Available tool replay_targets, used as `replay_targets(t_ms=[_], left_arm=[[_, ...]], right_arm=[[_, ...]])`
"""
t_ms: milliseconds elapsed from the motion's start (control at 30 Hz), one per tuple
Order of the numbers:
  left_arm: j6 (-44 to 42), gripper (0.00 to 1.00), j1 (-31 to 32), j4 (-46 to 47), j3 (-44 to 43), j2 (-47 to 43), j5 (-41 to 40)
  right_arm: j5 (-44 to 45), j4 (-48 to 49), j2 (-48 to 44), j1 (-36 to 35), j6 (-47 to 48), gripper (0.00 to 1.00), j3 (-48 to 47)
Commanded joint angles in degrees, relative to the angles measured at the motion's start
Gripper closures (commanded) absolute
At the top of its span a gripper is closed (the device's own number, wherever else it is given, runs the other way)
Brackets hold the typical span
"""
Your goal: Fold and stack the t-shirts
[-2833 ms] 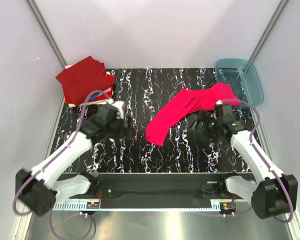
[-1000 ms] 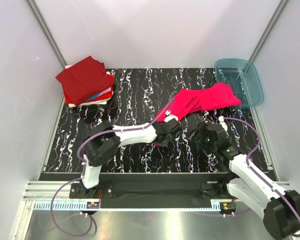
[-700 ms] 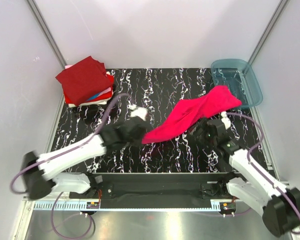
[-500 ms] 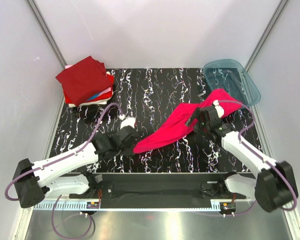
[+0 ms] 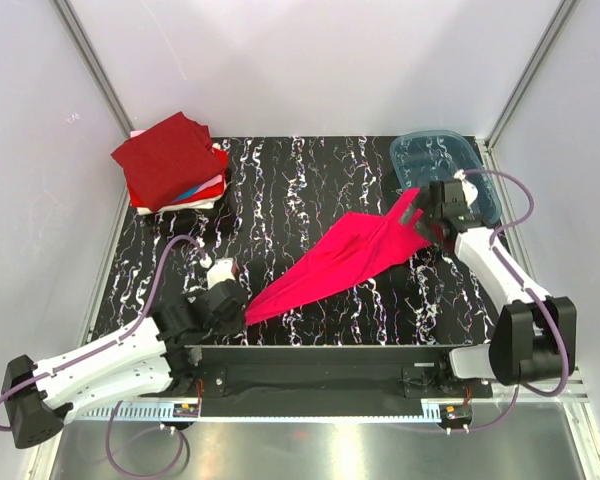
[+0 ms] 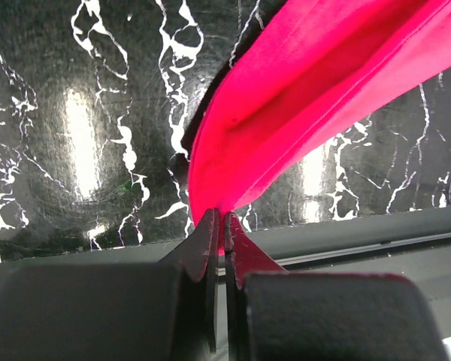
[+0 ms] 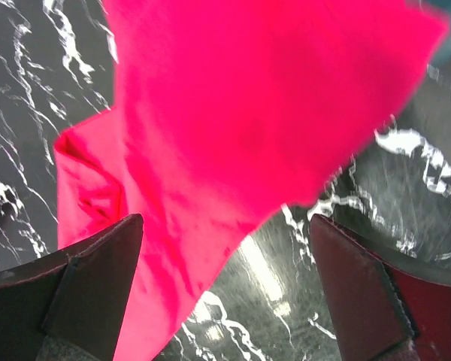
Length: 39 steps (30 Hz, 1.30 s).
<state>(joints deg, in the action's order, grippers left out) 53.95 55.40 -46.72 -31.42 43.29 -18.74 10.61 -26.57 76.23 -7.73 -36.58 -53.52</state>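
We judge spreading underway: left hand (image 6: pixel 219 226) pinches the pink t-shirt (image 5: pixel 340 262); right hand (image 7: pixel 225 274), gaping empty, must grasp its far end.

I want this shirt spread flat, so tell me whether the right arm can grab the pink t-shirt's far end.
Probably yes: the right arm holds its jaws wide open above the pink t-shirt at its far end, nothing between; the teal bin sits beside.

I work over a black table (image 5: pixel 310 175) veined with white, glare (image 6: pixel 75 139) pooling on its gloss. Plain pale walls (image 5: pixel 310 65) close in three sides.
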Motion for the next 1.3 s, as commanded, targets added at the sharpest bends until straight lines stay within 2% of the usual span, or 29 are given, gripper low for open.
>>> replay_targets(t_ms=[0, 67, 200, 333, 400, 433, 533, 600, 833, 1000, 1067, 1100, 1200, 1267], left_arm=[[2.91, 1.00, -0.11, 3.30, 1.53, -0.84, -2.35], [3.52, 1.00, -0.11, 3.92, 2.06, -0.92, -2.79], [4.84, 1.00, -0.11, 5.06, 4.60, -1.98, -3.05], [5.02, 1.00, -0.11, 8.47, 6.02, -1.89, -3.32], [4.67, 1.00, -0.11, 9.97, 6.81, -1.02, -2.79], [4.58, 1.00, -0.11, 10.85, 6.81, 0.29, -2.79], [3.88, 1.00, -0.11, 12.43, 6.63, 2.94, -2.27], [3.44, 1.00, -0.11, 13.05, 6.46, 4.08, -2.00], [3.09, 1.00, -0.11, 14.20, 6.72, 5.14, -1.47], [2.82, 1.00, -0.11, 14.73, 6.99, 5.31, -1.03], [2.74, 1.00, -0.11, 14.64, 6.90, 5.32, -1.03], [2.82, 1.00, -0.11, 14.38, 6.64, 4.79, -1.21], [3.52, 1.00, 0.15, 8.60, 2.88, 2.25, -0.86], [5.36, 1.00, 1.63, 2.45, -1.51, -3.54, -0.51]], right_arm=[[3.88, -3.21, 2.78, 0.34, 5.28, 0.00, -6.85], [3.37, -3.06, 3.93, 3.22, 5.81, 0.00, -7.48], [-6.10, -0.15, 5.77, 12.64, 5.03, 0.00, -10.28], [-13.06, -1.46, 13.84, 12.82, 6.60, 0.00, -22.90], [-15.87, -5.85, 18.58, 12.82, 7.92, 0.01, -28.89], [-16.67, -7.60, 23.65, 12.82, 9.06, 0.01, -34.32], [-23.17, -10.17, 32.21, 12.39, 10.91, 0.02, -40.68], [-23.10, -11.04, 35.82, 11.16, 12.31, 0.02, -43.67], [-16.59, -18.95, 52.61, 5.09, 17.77, 0.02, -64.57], [-15.54, -21.33, 58.85, 3.69, 19.17, 0.03, -71.19], [-14.83, -21.68, 59.65, 3.33, 19.61, 0.14, -71.90], [-13.87, -21.77, 60.09, 3.33, 20.22, 0.38, -71.82], [-10.98, -21.68, 60.27, 3.42, 22.51, 0.62, -71.11], [-9.48, -21.25, 60.01, 3.94, 25.23, 0.79, -70.85]])
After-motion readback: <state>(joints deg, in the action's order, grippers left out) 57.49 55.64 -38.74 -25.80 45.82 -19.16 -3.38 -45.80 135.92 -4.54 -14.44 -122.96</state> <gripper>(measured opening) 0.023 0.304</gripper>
